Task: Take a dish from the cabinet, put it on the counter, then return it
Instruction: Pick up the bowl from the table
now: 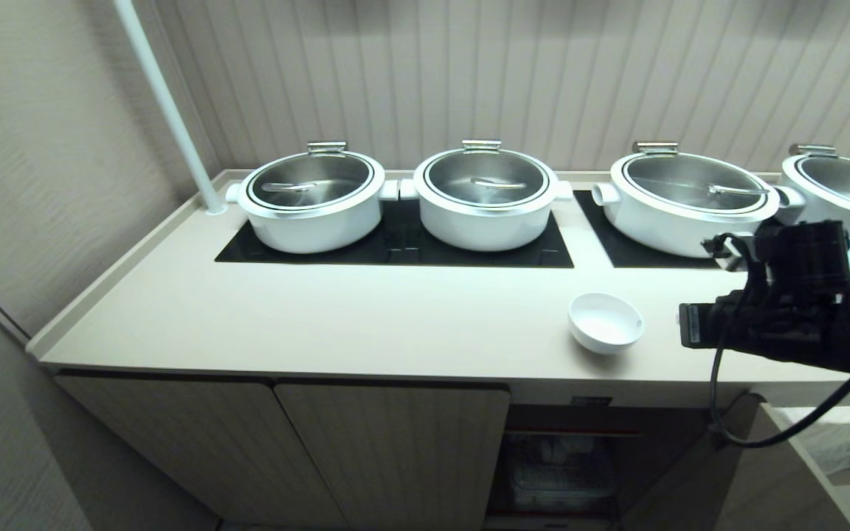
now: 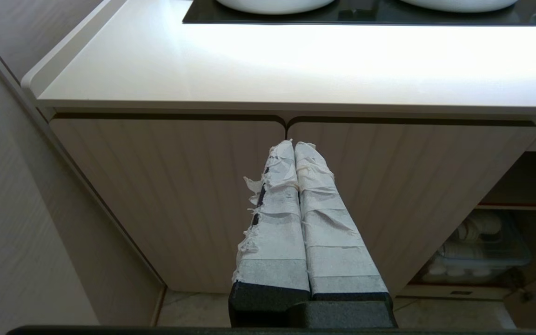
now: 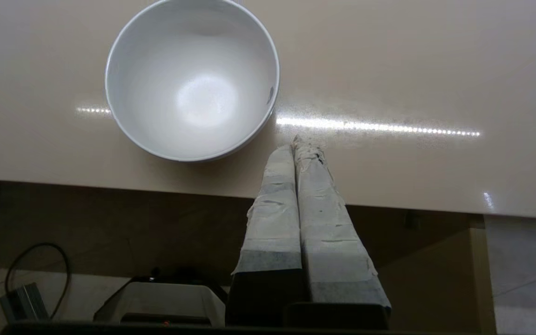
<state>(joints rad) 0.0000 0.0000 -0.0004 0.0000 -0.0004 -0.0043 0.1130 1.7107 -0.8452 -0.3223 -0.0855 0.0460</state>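
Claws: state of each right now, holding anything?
Left claw: shut, empty, parked in front of the closed cabinet doors.
Right claw: shut, empty, over the counter beside the dish, not gripping it.

Four large white pots with glass lids stand in a row along the back: one [image 1: 312, 195] at ten o'clock, one [image 1: 485, 193] at twelve, one [image 1: 687, 199] at two, the last [image 1: 849, 184] cut off at the right edge. A white pole [image 1: 165, 103] rises at eleven o'clock. Ribbed wall panelling [image 1: 543, 74] runs behind.
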